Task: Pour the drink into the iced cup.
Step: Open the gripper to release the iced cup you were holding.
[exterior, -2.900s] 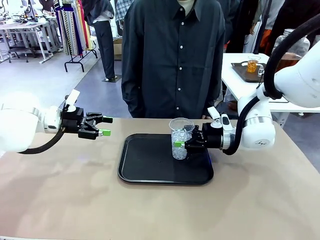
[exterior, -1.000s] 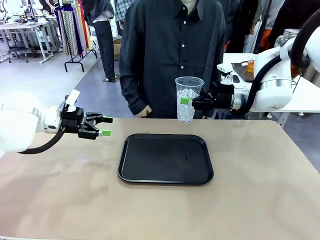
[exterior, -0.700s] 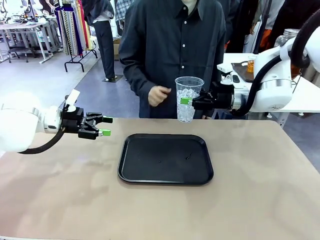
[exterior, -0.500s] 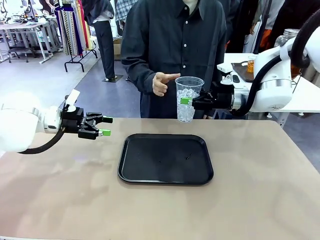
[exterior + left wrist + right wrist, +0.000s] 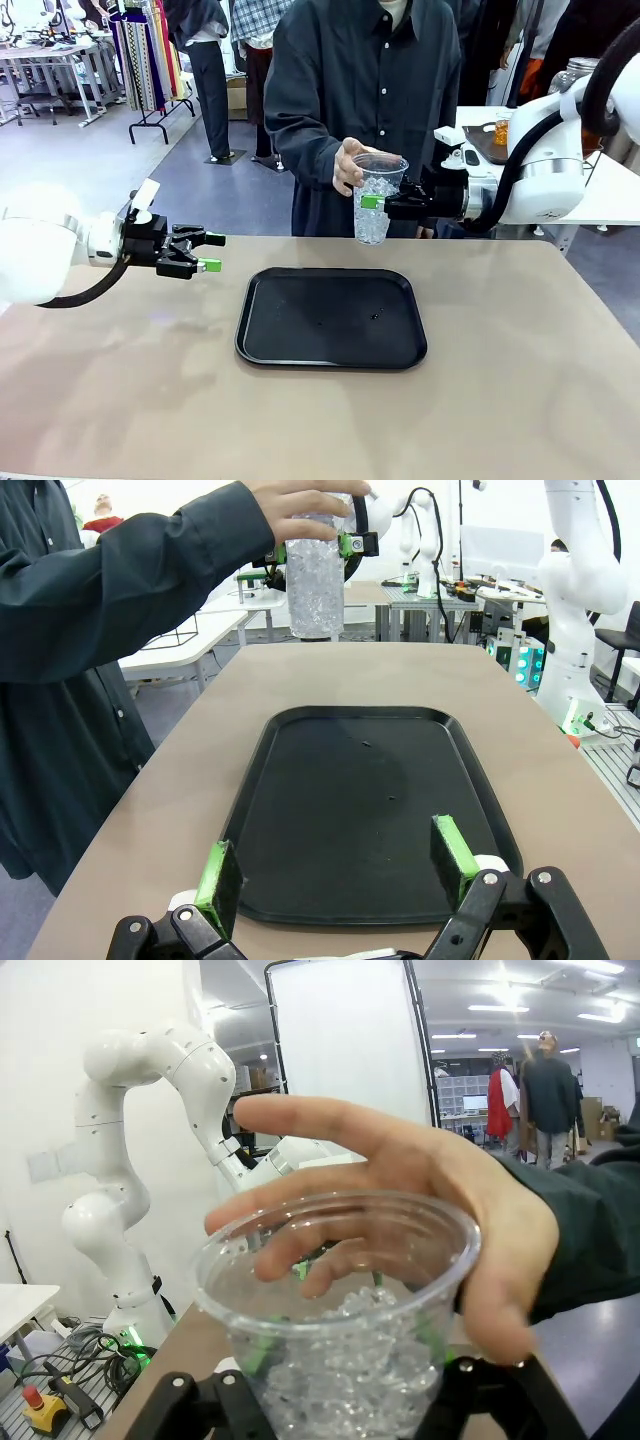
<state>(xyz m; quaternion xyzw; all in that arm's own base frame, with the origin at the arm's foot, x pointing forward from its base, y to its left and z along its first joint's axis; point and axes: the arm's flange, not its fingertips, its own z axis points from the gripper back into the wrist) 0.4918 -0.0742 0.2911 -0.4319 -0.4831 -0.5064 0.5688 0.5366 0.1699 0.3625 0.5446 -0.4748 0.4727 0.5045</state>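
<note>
The iced cup [image 5: 380, 228], a clear plastic cup mostly full of ice, hangs in the air above the table's far edge. My right gripper [image 5: 372, 203] is shut on its side. The person's hand [image 5: 348, 165] wraps around the cup's upper part. In the right wrist view that hand [image 5: 430, 1195] curls behind and over the rim of the cup [image 5: 340, 1300]. The left wrist view shows the cup [image 5: 315, 580] far off under the hand [image 5: 305, 500]. My left gripper [image 5: 207, 252] hovers open left of the tray, holding nothing. The jar [image 5: 577, 72] of the drink stands on a back table, mostly hidden by my right arm.
A black tray [image 5: 330, 355] lies bare in the middle of the tan table [image 5: 120, 400]; its rim [image 5: 250, 810] is just ahead of my left fingers [image 5: 215, 875]. A small glass of amber liquid [image 5: 503, 128] sits on a tray on the back table.
My right gripper lifted the cup off the tray and has since held it still. The person leaned in, raising a hand from table height to grasp the cup's top. My left arm has not moved.
</note>
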